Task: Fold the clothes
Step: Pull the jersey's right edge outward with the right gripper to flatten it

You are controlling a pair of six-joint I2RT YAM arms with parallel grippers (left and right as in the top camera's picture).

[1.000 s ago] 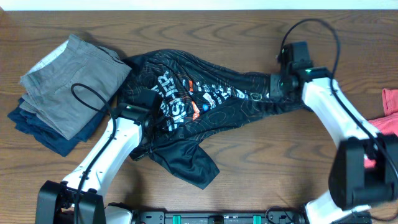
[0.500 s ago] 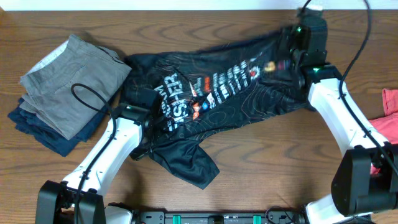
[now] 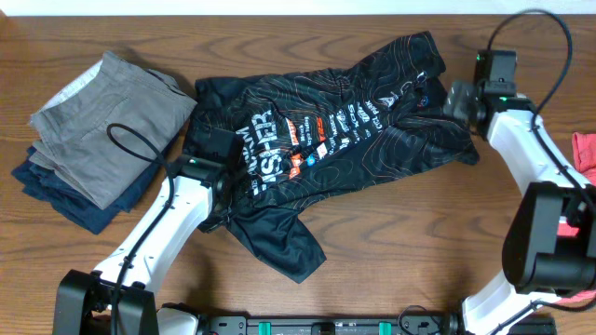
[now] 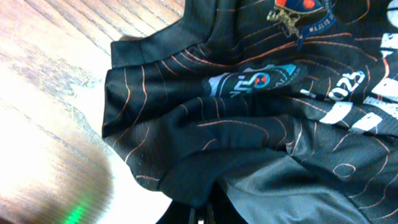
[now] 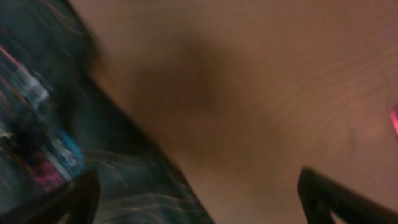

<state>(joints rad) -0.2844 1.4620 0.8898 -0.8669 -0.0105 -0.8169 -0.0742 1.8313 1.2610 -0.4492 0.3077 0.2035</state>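
The black jersey (image 3: 354, 130) with orange contour lines and white lettering lies spread across the middle of the table, and a crumpled flap (image 3: 279, 242) trails toward the front. In the left wrist view my left gripper (image 4: 202, 214) is shut on a dark fold of the jersey (image 4: 249, 124), low at its left side beside bare wood. My right gripper (image 3: 454, 100) stands open at the jersey's right end. In the blurred right wrist view, that gripper (image 5: 199, 202) shows wood between its fingers, and the jersey's edge (image 5: 124, 186) lies by the left finger.
A stack of folded grey and navy trousers (image 3: 102, 130) sits at the left, with the left arm's cable (image 3: 126, 144) looping over it. A red shirt (image 3: 585, 151) pokes in at the right edge. Bare wood (image 3: 400, 233) lies in front of the jersey.
My right gripper pulled the jersey's right end up and out to the right, spreading it flat, then opened and let go. The left gripper stayed shut in place.
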